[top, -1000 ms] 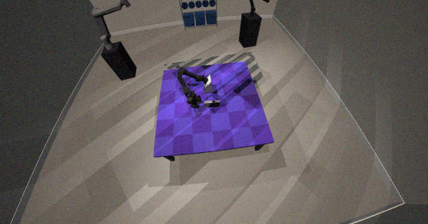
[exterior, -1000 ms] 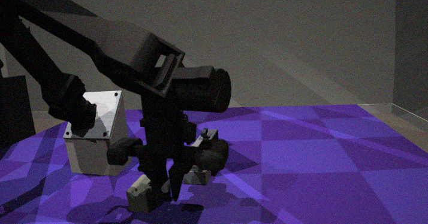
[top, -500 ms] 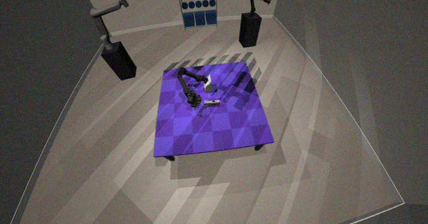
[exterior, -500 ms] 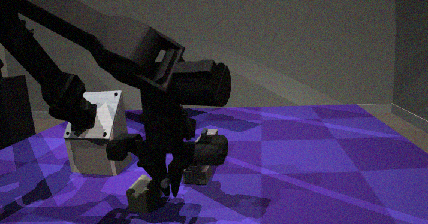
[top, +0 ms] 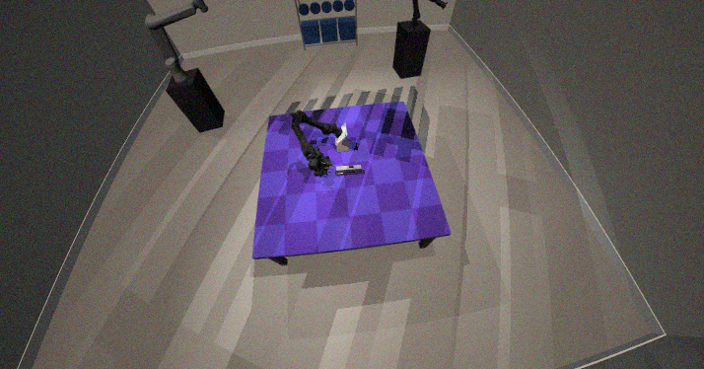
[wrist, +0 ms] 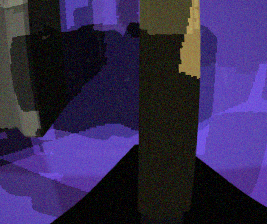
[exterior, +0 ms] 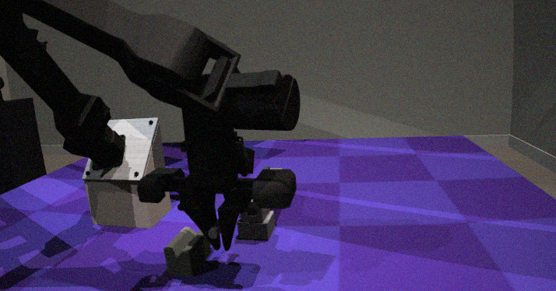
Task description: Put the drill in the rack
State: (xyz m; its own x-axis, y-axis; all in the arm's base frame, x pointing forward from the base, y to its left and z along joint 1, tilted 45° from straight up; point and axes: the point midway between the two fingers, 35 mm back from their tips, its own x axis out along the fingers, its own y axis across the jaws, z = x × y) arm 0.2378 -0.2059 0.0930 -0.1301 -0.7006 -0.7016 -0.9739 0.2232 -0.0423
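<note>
Since the jaws stand nearly closed with a slim bar pinched between them, I judge that they hold the drill [wrist: 162,96]. It runs as a dark olive strip down the middle of the wrist view. In the exterior view it is mostly hidden behind the fingers [exterior: 227,227], low in the centre of the frame and just above the purple bench [exterior: 389,212].

The pale block [exterior: 124,173] at centre left is the arm's own base mount, and the drill looks already freed. A low olive block [exterior: 186,252] lies just beside the fingertips and a second low block [exterior: 255,225] just behind. These are probably the rack [top: 349,170], though I cannot be sure.

The drill looks thin, rigid and smooth. It is likely light, yet apt to pivot or slip in a narrow pinch. A hold near its middle would keep it level for laying down.
</note>
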